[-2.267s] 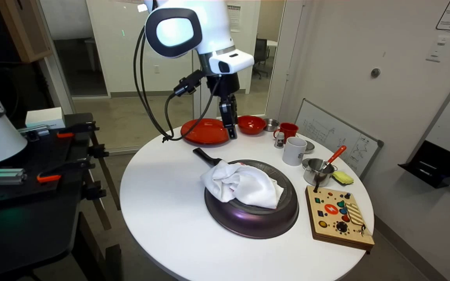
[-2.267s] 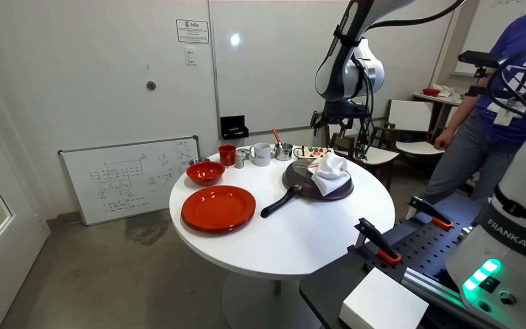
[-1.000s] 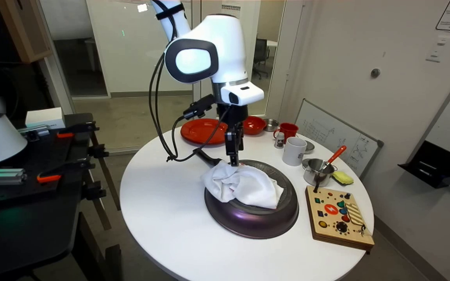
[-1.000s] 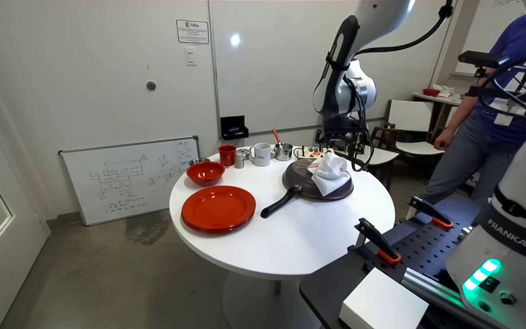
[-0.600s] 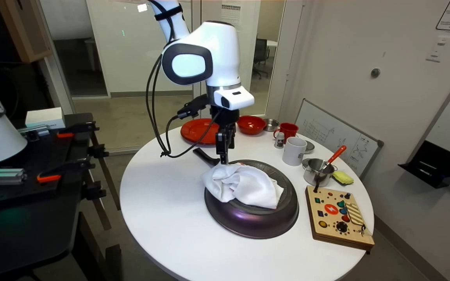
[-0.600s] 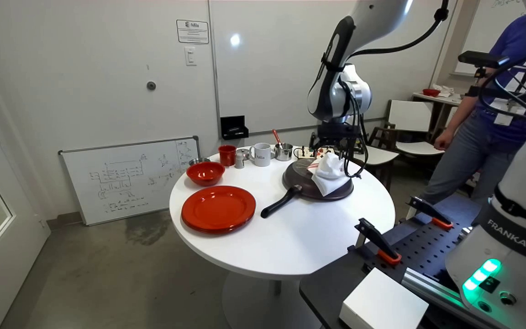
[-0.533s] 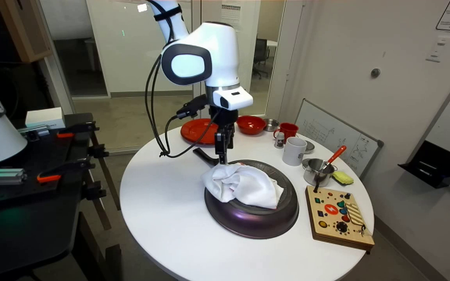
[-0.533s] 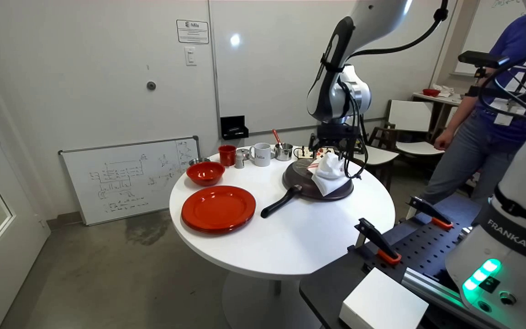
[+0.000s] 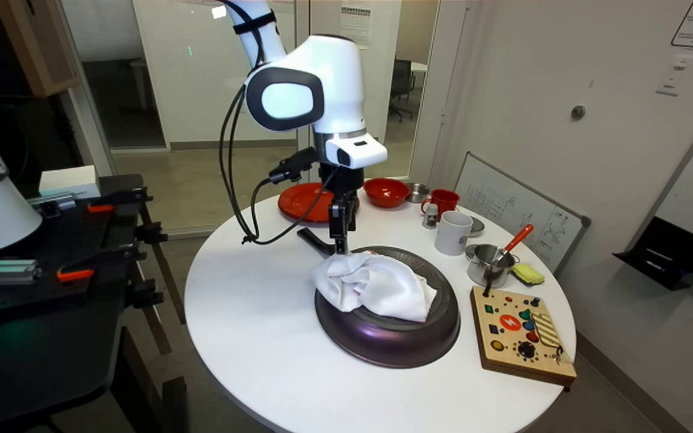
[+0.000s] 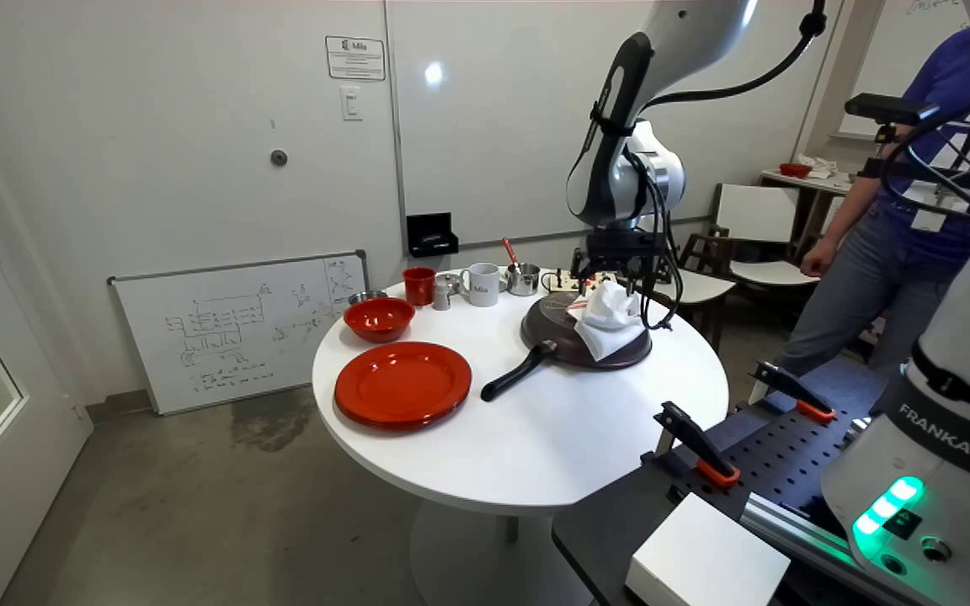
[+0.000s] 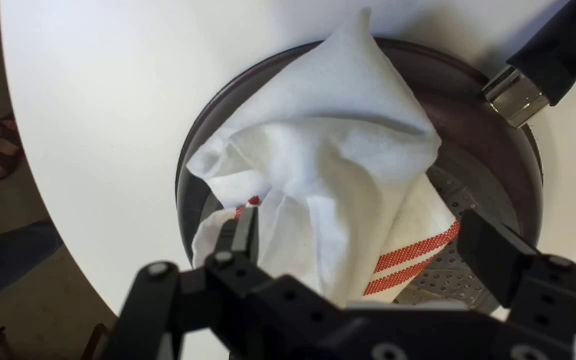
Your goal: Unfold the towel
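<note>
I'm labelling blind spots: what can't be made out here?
Towel, inner folds: every view, hidden by its outer layers.
Gripper, any towel contact: wrist view, fingers blurred.
Upturned frying pan, inside: every view, hidden by its base.
Leaning whiteboard, writing: both exterior views, too small to read.

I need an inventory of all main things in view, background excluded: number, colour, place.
table: 1, white, centre
pan: 1, dark, upside down on table
towel: 1, white, red-striped, bunched on pan
plate: 1+, red, on table
bowl: 1, red, beside plate
mugs: 2, one red, one white, on table
shaker: 1, grey, near mugs
pot: 1, silver, on table
other metalware: 2+, silver, near mugs
utensil: 1, red-handled, in pot
sponge: 1, yellow, beside pot
button board: 1, tan, beside pot
bench: 1, black, beside table
box: 1, white, on bench
clamps: 2, black and orange, on bench
person: 1+, blue-shirted, near bench
robot arm: 1, mostly white, over table
tool: 1, black, open over towel
</note>
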`<state>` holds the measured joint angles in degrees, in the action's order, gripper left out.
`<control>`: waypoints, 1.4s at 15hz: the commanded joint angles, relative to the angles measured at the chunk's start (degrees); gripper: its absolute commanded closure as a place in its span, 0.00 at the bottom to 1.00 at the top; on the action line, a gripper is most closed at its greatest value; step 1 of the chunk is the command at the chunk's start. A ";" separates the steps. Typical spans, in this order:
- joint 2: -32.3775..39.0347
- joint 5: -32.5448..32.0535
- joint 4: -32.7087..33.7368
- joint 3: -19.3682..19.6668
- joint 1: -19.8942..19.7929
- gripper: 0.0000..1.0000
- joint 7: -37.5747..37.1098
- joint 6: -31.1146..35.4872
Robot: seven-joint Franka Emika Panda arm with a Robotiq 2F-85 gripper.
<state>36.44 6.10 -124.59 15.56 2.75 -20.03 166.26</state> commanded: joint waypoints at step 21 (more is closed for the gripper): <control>2.46 1.05 0.83 -1.74 -0.40 0.00 -1.18 2.28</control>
<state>36.81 7.01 -124.61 12.79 0.88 -20.09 167.12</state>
